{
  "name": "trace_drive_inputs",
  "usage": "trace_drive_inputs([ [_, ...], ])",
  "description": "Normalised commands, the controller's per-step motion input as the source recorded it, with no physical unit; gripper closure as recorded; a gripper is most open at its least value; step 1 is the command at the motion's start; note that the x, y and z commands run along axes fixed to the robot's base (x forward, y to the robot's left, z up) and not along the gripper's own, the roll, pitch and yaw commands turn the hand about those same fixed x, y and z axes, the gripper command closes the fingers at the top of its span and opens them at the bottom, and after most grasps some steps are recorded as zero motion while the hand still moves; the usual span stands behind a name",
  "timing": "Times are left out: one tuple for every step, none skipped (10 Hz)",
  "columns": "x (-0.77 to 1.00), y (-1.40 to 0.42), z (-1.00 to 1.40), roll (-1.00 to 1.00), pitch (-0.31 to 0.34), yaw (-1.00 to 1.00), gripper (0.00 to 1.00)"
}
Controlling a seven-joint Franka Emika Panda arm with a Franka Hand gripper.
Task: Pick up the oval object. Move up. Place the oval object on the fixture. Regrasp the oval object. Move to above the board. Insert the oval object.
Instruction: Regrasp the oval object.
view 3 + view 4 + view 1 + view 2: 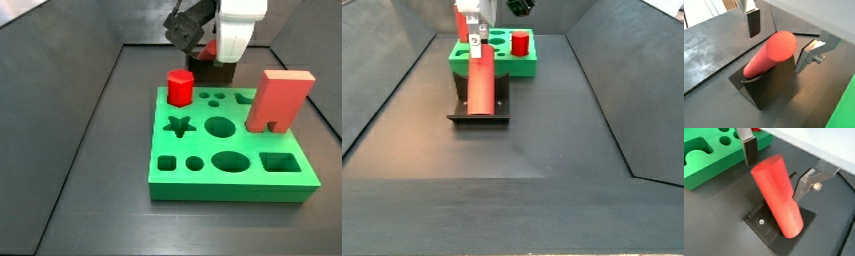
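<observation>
The oval object, a smooth salmon-red rod, leans tilted on the fixture, its lower end on the base plate. It shows the same way in a wrist view and in a side view on the black fixture. My gripper is open and straddles the rod's upper end. One finger stands clear of the rod, the other finger is close beside it. The green board lies beyond the fixture.
A short red hexagonal peg and a tall salmon block stand in the board. The board's edge shows in both wrist views. Dark sloping walls enclose the floor on both sides.
</observation>
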Motion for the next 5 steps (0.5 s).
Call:
trace_drive_inputs([
  [0.09, -0.01, 0.0, -0.01, 0.202, 0.05, 0.0],
  [0.09, -0.01, 0.0, -0.01, 0.202, 0.05, 0.0],
  [0.09, -0.01, 0.0, -0.01, 0.202, 0.05, 0.0],
  [0.09, -0.01, 0.0, -0.01, 0.202, 0.05, 0.0],
  [0.09, -0.01, 0.0, -0.01, 0.202, 0.05, 0.0],
])
